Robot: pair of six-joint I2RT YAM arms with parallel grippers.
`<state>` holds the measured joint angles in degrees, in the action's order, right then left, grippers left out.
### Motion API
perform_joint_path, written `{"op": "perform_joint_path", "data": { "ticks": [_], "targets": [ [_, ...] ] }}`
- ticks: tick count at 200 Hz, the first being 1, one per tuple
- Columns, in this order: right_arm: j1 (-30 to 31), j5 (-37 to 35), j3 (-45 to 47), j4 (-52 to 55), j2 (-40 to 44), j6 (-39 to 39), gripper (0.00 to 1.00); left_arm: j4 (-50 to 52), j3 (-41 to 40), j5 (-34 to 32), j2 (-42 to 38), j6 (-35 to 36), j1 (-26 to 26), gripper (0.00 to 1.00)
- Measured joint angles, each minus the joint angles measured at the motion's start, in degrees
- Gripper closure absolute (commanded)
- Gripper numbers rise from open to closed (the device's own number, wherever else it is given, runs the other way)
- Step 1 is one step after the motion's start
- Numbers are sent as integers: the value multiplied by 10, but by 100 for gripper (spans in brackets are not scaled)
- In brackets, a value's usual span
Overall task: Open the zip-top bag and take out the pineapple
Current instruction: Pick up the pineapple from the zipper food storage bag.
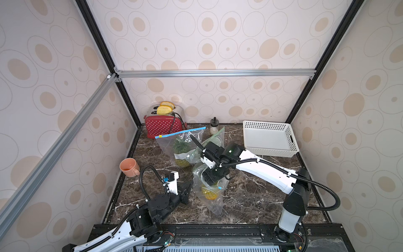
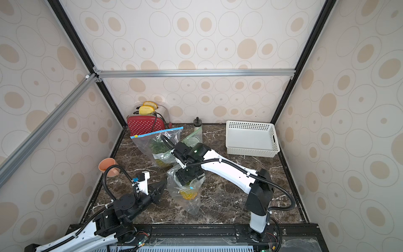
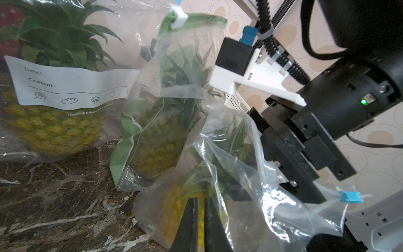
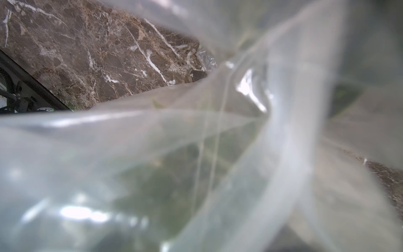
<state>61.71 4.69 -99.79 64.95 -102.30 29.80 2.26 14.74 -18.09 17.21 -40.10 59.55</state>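
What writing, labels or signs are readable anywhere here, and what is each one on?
"Date:" on the white label of the large clear bag.
"Content:" on the same label.
"Freezable & Reusable" printed on that bag below the label; the words after it are too blurred.
Small picture signs on the label, among them a lollipop and a loaf.
Nothing else is readable.

The right gripper [image 1: 211, 182] sits buried in the zip-top bag [image 1: 214, 205], jaws unseen. Close plastic blurs the pineapple [image 4: 165, 185] green.
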Motion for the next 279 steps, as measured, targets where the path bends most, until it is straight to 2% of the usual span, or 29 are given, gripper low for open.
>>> {"op": "perform_joint_path", "data": {
  "ticks": [65,107,127,131,145,169,178,204,222,251,273,279],
  "targets": [
    [11,-8,-12,7,6,4,20,-1,0,1,13,0,0,90],
    [15,-14,-18,-4,2,2,22,-2,0,2,13,0,0,90],
    [15,-16,-7,-23,0,2,32,-2,0,2,13,0,0,90],
    [15,-17,-3,-26,0,1,37,-2,0,2,13,0,0,90],
    [15,-21,10,-40,0,2,68,-2,0,2,11,0,0,90],
    [15,-32,32,-72,8,-2,93,-2,0,2,6,0,0,90],
    [15,-36,42,-76,17,5,100,-1,0,2,4,0,0,90],
    [16,-42,73,-88,44,0,100,-1,0,1,0,0,0,88],
    [16,-46,87,-92,60,-8,100,0,0,0,0,1,0,74],
    [16,-48,85,-92,88,-33,100,-4,0,-2,13,-5,0,29],
    [13,-45,49,-71,102,-55,100,-18,0,-1,32,-16,0,4],
    [11,-43,34,-64,104,-62,100,-21,0,-2,36,-19,0,1]
  ]
}}
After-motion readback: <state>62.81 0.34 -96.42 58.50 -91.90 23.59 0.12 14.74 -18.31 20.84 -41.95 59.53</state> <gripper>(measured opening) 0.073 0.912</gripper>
